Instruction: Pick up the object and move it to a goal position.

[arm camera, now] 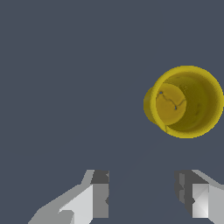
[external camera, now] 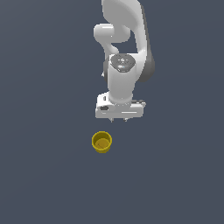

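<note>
A small mustard-yellow cup, the object point(external camera: 102, 142), stands upright on the dark grey floor, its round rim facing up. The white arm hangs above and behind it, and my gripper point(external camera: 120, 119) is a little toward the exterior view's right of the cup, not touching it. In the wrist view the object point(arm camera: 186, 102) shows its hollow inside, off to one side of my gripper point(arm camera: 144, 194). The two fingers point(arm camera: 98, 192) stand wide apart with only bare floor between them, so the gripper is open.
A flat dark grey floor point(external camera: 43, 175) surrounds the cup on all sides. No other objects or edges show in either view.
</note>
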`<state>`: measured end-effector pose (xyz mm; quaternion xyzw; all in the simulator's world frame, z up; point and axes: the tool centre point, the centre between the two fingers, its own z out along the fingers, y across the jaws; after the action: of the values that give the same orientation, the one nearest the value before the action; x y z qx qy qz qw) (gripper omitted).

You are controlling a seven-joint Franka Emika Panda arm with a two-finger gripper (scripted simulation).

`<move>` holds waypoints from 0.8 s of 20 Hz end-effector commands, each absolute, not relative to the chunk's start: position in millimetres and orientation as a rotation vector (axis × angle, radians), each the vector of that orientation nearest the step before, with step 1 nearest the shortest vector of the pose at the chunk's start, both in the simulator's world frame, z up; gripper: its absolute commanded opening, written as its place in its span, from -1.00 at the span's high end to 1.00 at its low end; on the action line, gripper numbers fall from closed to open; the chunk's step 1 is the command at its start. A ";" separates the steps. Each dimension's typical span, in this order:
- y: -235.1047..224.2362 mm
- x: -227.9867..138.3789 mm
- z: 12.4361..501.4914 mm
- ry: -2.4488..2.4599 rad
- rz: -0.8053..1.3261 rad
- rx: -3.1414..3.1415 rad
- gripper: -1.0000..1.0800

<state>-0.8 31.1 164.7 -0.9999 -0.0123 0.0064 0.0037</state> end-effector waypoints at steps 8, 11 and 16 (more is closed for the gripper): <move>17.5 17.0 156.6 -0.131 0.069 -3.130 -0.23; 9.6 26.2 151.8 -0.182 0.096 -3.125 -0.23; -8.0 43.7 140.8 -0.288 0.152 -3.107 -0.23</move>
<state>38.5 -2.1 144.5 -0.9957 -0.0815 0.0428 0.0072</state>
